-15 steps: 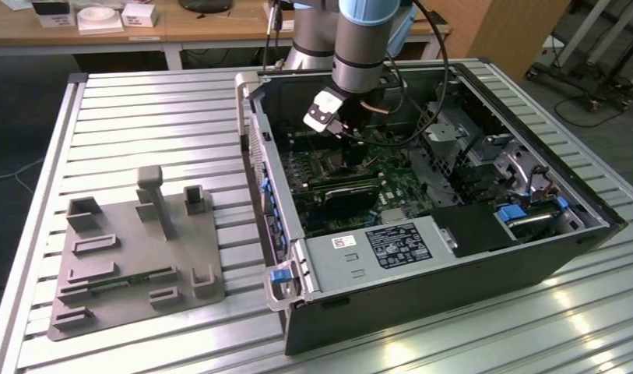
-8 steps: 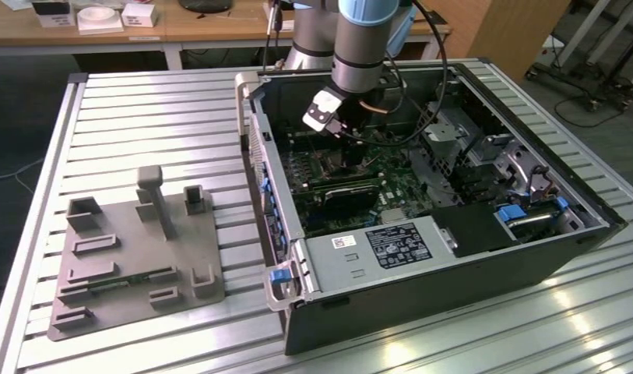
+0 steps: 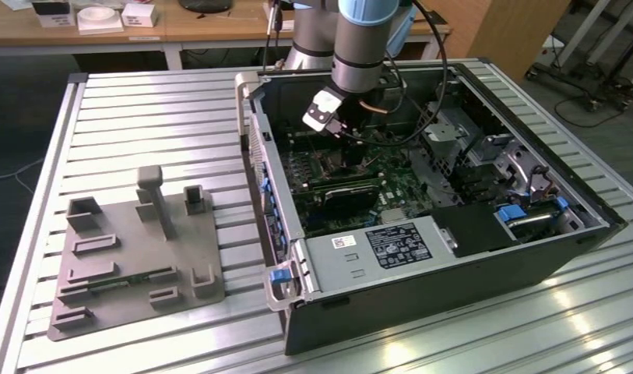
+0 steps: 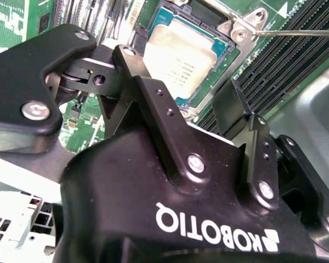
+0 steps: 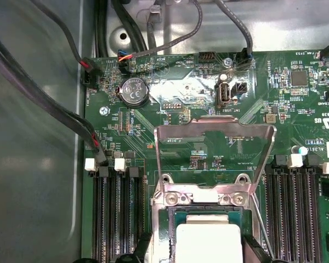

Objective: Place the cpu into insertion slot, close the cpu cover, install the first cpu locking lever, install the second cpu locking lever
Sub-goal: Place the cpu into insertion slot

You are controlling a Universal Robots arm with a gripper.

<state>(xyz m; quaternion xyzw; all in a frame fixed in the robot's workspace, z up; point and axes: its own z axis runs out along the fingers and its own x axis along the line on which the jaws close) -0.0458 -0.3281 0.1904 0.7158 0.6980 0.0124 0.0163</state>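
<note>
The cpu, a flat square chip with a pale metal top, lies in the insertion slot on the green motherboard. In the first wrist view the cpu sits just below the cpu cover, a thin silvery frame that stands raised on its hinge. My gripper hovers over the chip, open, one black finger on each side and nothing held. A thin metal locking lever sticks out beside the socket. In the exterior view the gripper reaches down inside the open computer case.
Long memory slots flank the socket on both sides. Black cables run along the case wall, and a coin battery sits on the board. A power supply fills the case's front. A grey fixture plate lies on the table at the exterior view's left.
</note>
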